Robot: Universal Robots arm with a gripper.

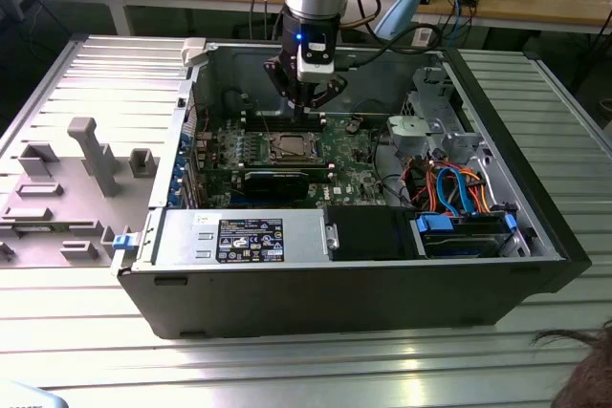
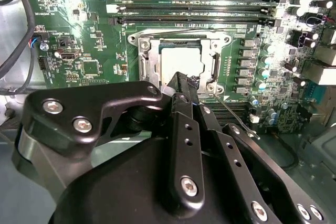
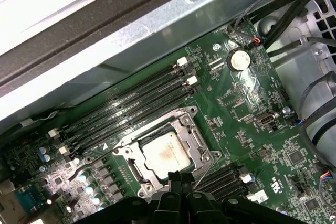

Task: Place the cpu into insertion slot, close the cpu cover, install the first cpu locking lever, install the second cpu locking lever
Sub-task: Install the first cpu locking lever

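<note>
The cpu (image 2: 180, 59) (image 3: 166, 152), a pale silvery square, lies in the insertion slot (image 1: 287, 147) on the green board. The cpu cover (image 2: 148, 65) (image 3: 192, 130) lies flat around it as a silvery frame. One thin wire locking lever (image 2: 184, 31) (image 3: 100, 157) runs along one side of the socket. The other lever (image 2: 234, 116) (image 3: 202, 176) sticks out at a slant from the socket's corner. My gripper (image 1: 308, 100) (image 2: 182, 83) (image 3: 181, 178) hangs just above the socket's edge, fingers shut together with nothing seen between them, close beside the slanting lever.
The board sits inside an open computer case (image 1: 172, 188) lying on a ribbed metal table. Long memory slots (image 2: 194, 9) (image 3: 136, 103) run beside the socket. A drive cage (image 1: 435, 121) with orange and blue cables (image 1: 449, 188) stands at the exterior view's right, and a power supply (image 1: 249, 239) lies in front.
</note>
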